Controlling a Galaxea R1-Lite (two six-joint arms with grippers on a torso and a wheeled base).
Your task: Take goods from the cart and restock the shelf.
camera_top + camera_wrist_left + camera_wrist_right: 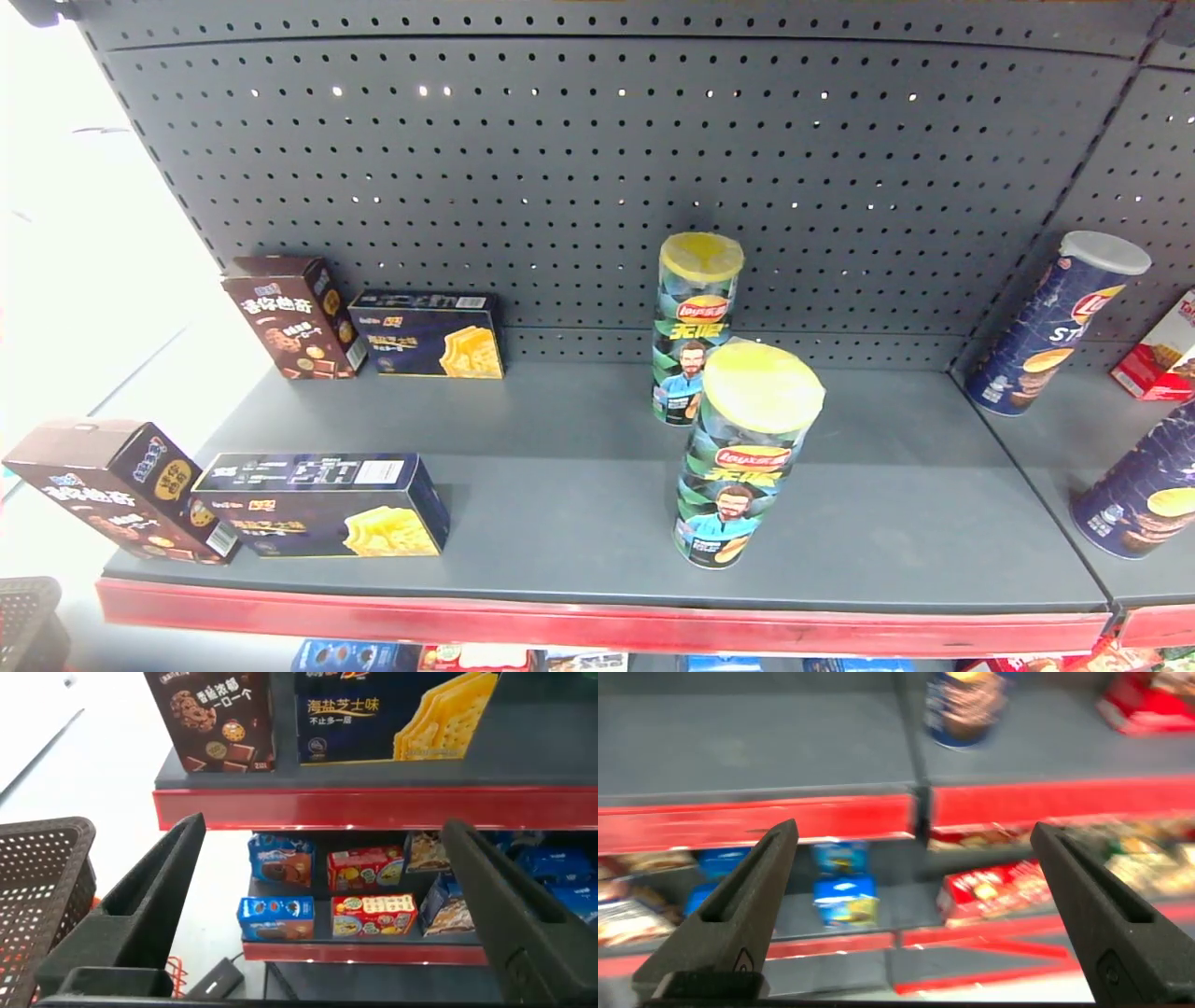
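**At the shelf front: both grippers wide, nothing held**

On the grey shelf (579, 504) stand 2 green chip cans with yellow lids, 1 near the front edge (742, 457) and 1 by the back panel (695, 327). Toward the robot's left are 2 brown cookie boxes (121, 490) (291, 317), each just beside a dark blue cracker box (322, 504) (431, 333). Next bay to the right: 2 blue cans (1055, 322) (1139, 495) and a red box (1158, 359).

Left gripper (322, 831): jaws spread wide, empty, low in front of the red shelf lip. Right gripper (913, 833): the same, wide and empty, facing the lower shelves. The cart (42, 905), a dark mesh basket, sits well off to the robot's left.

Judgement: the step in hand is the fetch, with no item in either gripper. To do it well:
- use the left arm, which is nearer the cart;
- close on the narrow faces of a box, or across the body of a can, not the lid;
- set each item in the row of its own kind, with bare shelf between it and its neighbours, so the tall front can is not tipped.

Not resolved: the inside of the cart is hidden, so what stock remains cannot be told. The right wrist view is smeared, and packets on the lower shelves are unreadable. The right bay is cut off at the edge.
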